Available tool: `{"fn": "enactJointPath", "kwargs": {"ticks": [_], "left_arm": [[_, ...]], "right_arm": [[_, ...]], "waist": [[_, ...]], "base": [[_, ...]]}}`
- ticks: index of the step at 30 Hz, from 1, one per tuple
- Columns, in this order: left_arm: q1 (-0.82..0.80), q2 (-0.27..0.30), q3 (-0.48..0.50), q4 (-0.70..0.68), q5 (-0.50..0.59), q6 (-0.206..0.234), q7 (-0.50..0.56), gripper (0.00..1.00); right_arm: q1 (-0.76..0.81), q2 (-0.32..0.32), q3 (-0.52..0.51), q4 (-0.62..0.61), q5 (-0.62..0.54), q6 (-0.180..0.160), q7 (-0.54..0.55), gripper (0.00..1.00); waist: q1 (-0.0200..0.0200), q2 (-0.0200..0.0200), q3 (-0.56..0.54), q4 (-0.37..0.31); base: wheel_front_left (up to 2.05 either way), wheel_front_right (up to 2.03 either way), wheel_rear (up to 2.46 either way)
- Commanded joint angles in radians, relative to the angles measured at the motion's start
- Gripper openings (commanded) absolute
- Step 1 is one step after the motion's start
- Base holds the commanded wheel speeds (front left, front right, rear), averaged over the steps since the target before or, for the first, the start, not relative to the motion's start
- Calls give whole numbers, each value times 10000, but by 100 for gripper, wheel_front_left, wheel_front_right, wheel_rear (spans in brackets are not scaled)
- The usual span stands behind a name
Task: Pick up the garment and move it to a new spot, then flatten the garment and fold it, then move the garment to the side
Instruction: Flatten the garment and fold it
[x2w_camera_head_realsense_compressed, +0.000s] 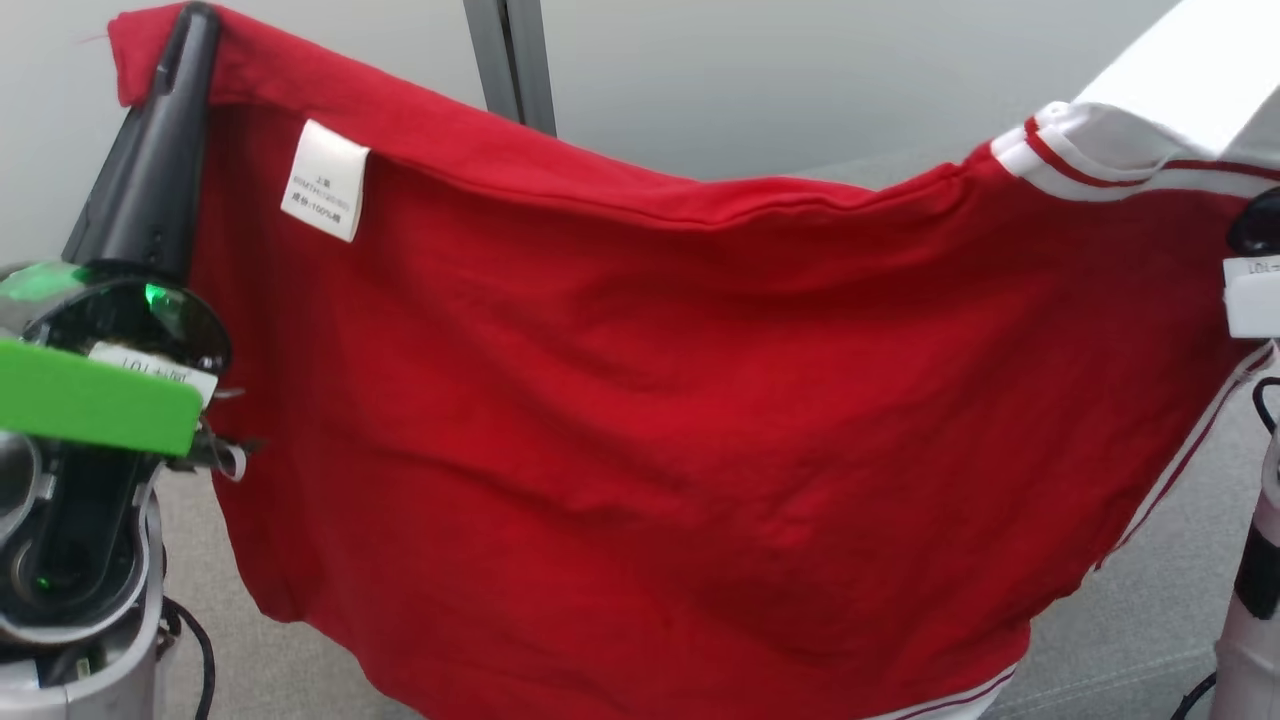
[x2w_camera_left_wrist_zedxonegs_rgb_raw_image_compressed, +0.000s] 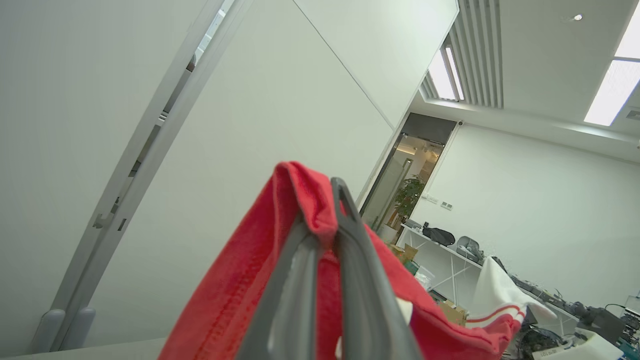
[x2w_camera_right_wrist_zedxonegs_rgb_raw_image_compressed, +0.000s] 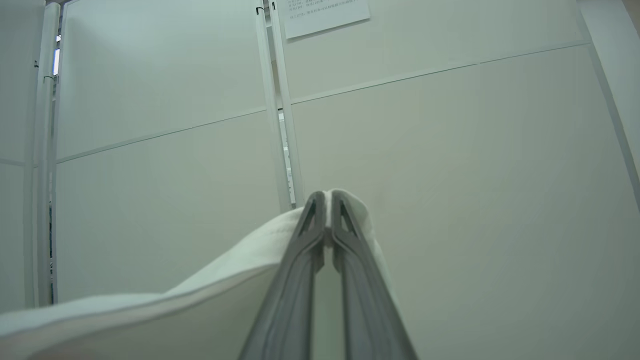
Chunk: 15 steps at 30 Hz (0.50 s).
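A red garment (x2w_camera_head_realsense_compressed: 620, 400) with white striped trim and a white care label (x2w_camera_head_realsense_compressed: 325, 180) hangs spread wide in the air, sagging in the middle. My left gripper (x2w_camera_head_realsense_compressed: 190, 30) is shut on its top left red corner; in the left wrist view my left gripper (x2w_camera_left_wrist_zedxonegs_rgb_raw_image_compressed: 327, 210) pinches that red hem (x2w_camera_left_wrist_zedxonegs_rgb_raw_image_compressed: 300, 190). In the right wrist view my right gripper (x2w_camera_right_wrist_zedxonegs_rgb_raw_image_compressed: 327, 200) is shut on a white part of the garment (x2w_camera_right_wrist_zedxonegs_rgb_raw_image_compressed: 200, 295). The white sleeve (x2w_camera_head_realsense_compressed: 1150, 110) rises at the head view's top right, where the right fingertips are out of frame.
A grey cloth-covered table top lies below the hanging cloth. Pale wall panels with a vertical metal post (x2w_camera_head_realsense_compressed: 510, 60) stand behind. My right arm's pale forearm (x2w_camera_head_realsense_compressed: 1250, 590) is at the right edge. Desks with clutter (x2w_camera_left_wrist_zedxonegs_rgb_raw_image_compressed: 450, 240) show far off in the left wrist view.
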Motion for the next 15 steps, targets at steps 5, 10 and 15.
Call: {"fn": "enactJointPath", "kwargs": {"ticks": [5, 10, 15], "left_arm": [[-1082, 345, -257, 1304, 664, -156, 110, 0], [-3100, 471, -432, 3302, 1269, -361, -21, 0], [-5696, 579, -939, 5687, 2296, -727, -259, 0]], "right_arm": [[-817, 1, 407, 1167, -140, -13, 209, 0], [-2811, -3, 761, 3086, -530, -12, -45, 0], [-5853, 10, 560, 5690, -1120, -10, -948, 0]], "waist": [[0, -1, 1128, 101], [0, -1, 2158, 139], [0, -1, 3138, 123]], "base": [[0, 0, 0], [0, 0, 0], [0, 0, 0]]}}
